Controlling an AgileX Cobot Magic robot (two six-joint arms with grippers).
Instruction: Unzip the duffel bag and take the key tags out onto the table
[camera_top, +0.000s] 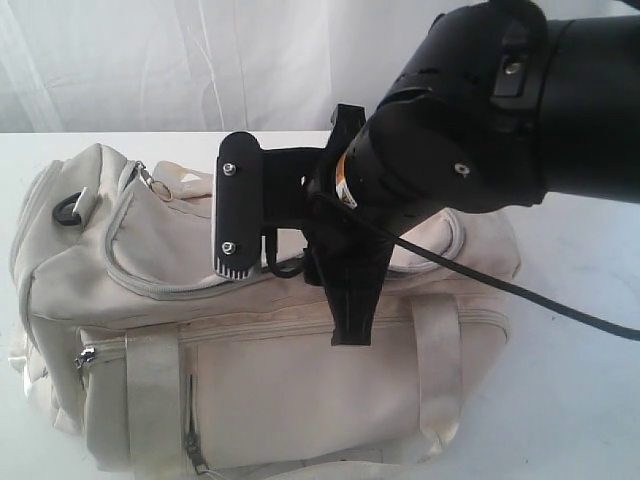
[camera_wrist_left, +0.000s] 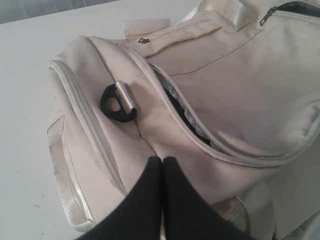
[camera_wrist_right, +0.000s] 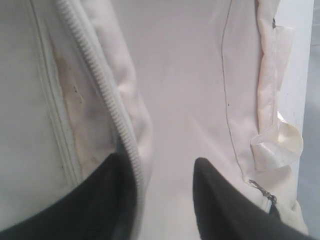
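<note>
The right tool (camera_wrist_right: 160, 162) stands parted astride the zipper (camera_wrist_right: 107, 100) of the duffel bag (camera_wrist_right: 185, 75), while the left tool (camera_wrist_left: 161, 162) is closed tight. Pushing in could snag loose cloth and jam.

The duffel bag (camera_wrist_left: 235, 95) is matt cream cloth. Just beyond the smooth black fingers (camera_wrist_left: 142, 205), its clip (camera_wrist_left: 114, 106) looks glossy black plastic; the webbing strap (camera_wrist_left: 64, 192) beside them has a satin sheen. The bench (camera_wrist_left: 25, 125) is smooth, white.
</note>
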